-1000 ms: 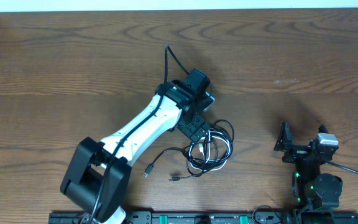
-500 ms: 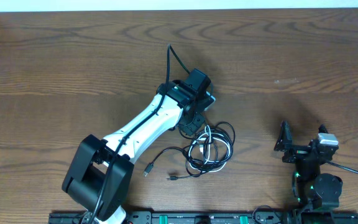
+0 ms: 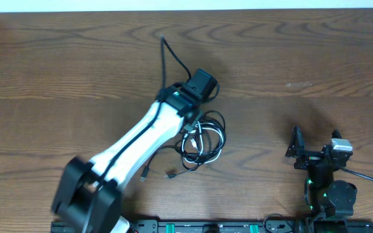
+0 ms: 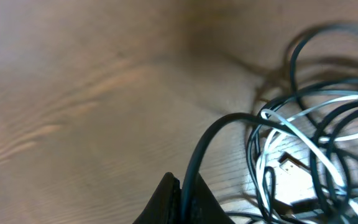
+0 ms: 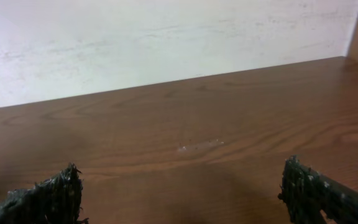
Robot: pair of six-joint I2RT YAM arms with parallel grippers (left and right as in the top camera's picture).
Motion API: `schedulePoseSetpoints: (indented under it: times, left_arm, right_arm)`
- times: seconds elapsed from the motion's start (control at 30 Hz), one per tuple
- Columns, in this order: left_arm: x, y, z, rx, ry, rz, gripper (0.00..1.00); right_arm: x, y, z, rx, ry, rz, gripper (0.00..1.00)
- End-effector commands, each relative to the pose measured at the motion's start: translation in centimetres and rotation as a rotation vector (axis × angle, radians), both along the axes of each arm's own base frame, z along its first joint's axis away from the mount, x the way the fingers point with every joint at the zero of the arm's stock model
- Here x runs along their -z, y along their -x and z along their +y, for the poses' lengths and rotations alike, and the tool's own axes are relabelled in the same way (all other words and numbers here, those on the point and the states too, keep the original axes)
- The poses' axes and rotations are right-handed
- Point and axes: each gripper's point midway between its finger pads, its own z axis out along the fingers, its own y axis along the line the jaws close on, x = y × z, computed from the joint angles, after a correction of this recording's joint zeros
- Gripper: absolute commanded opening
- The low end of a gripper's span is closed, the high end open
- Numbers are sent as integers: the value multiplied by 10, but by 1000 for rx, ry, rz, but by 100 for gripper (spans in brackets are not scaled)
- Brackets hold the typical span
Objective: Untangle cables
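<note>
The cables [image 3: 204, 141] lie in a tangled coil of black cords and one white cord at the table's middle. Two small plugs [image 3: 171, 175] trail toward the front, and my left arm's own black cable loops toward the back. My left gripper [image 3: 192, 122] sits at the coil's left edge, mostly hidden under its wrist. In the left wrist view its fingers [image 4: 166, 198] are shut on a black cable [image 4: 211, 140] that arcs up into the coil, beside the white cable [image 4: 294, 106] and a plug [image 4: 291, 165]. My right gripper [image 5: 182, 199] stands open and empty at the right, far from the coil [image 3: 294, 150].
The white left arm [image 3: 135, 142] stretches diagonally from the front left to the coil. The right arm's base [image 3: 332, 194] sits at the front right. A pale wall runs along the table's back edge [image 5: 166, 81].
My left gripper has shut on a black cable and moved back and left, dragging the whole coil with it. The left arm's own cable loop at the back shifted left. The right arm has not moved.
</note>
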Motion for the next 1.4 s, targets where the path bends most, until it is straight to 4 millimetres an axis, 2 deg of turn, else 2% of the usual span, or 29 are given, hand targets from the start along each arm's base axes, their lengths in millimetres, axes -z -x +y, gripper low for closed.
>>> schedulePoseSetpoints:
  times: [0.0, 0.1, 0.33, 0.43, 0.53, 0.6, 0.7, 0.8, 0.93, 1.1, 1.2, 1.37]
  left_arm:
    - [-44, -2, 9, -47, 47, -131, 8]
    - [-74, 2, 12, -49, 102, -203, 8]
    - [-129, 16, 21, -63, 220, -340, 10]
    - [-147, 22, 25, -82, 270, -387, 12]
    - [-157, 27, 29, -85, 292, -412, 13]
    - [-158, 29, 30, -85, 293, -413, 17]
    - [-155, 32, 32, -95, 290, -396, 40]
    - [-153, 34, 34, -118, 297, -384, 77]
    - [-151, 37, 36, -145, 304, -375, 95]
    - [-148, 39, 54, -271, 331, -365, 97]
    - [-144, 37, 76, -379, 332, -356, 97]
    - [-135, 39, 120, -566, 302, -331, 97]
  right_arm:
    - [0, 0, -2, 6, 14, 1, 99]
    - [0, 0, -2, 6, 14, 1, 99]
    - [0, 0, -2, 6, 14, 1, 99]
    - [0, 0, -2, 6, 14, 1, 99]
    - [0, 0, -2, 6, 14, 1, 99]
    - [0, 0, -2, 6, 14, 1, 99]
    - [0, 0, -2, 7, 14, 0, 99]
    - [0, 0, -2, 7, 14, 0, 99]
    - [-1, 0, -2, 6, 13, -4, 99]
    - [-1, 0, 0, -4, 12, -4, 99]
    - [-15, -1, 12, -71, -47, -65, 99]
    - [-43, 3, 37, -224, -287, -160, 99]
